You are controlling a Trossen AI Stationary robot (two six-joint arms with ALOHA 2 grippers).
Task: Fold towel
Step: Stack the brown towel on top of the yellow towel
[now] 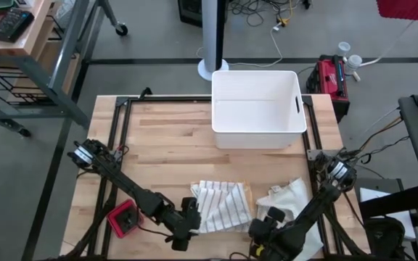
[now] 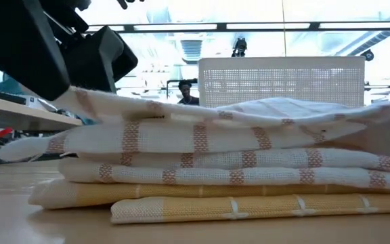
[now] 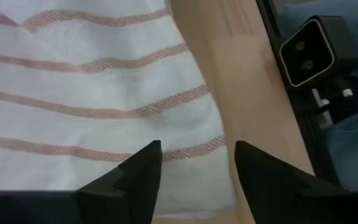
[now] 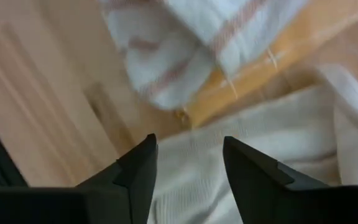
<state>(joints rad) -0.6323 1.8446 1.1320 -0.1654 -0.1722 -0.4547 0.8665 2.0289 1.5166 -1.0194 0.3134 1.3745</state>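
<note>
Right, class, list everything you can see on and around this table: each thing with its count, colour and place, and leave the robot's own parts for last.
Striped towel: one, white with reddish stripes, folded at the table's near edge between the two arms.
Yellow towel: one, yellow with white lines, folded flat under the striped towel.
Cream cloth: one, off-white, crumpled to the right of the striped towel.
Bin: one, white, far side of the table, right of centre.
Red object: one, red with a dark middle, near-left part of the table.
Table: one, light wood.
Left claw: one, dark, open over the striped towel's edge.
Right claw: one, dark, open over the cream cloth.
</note>
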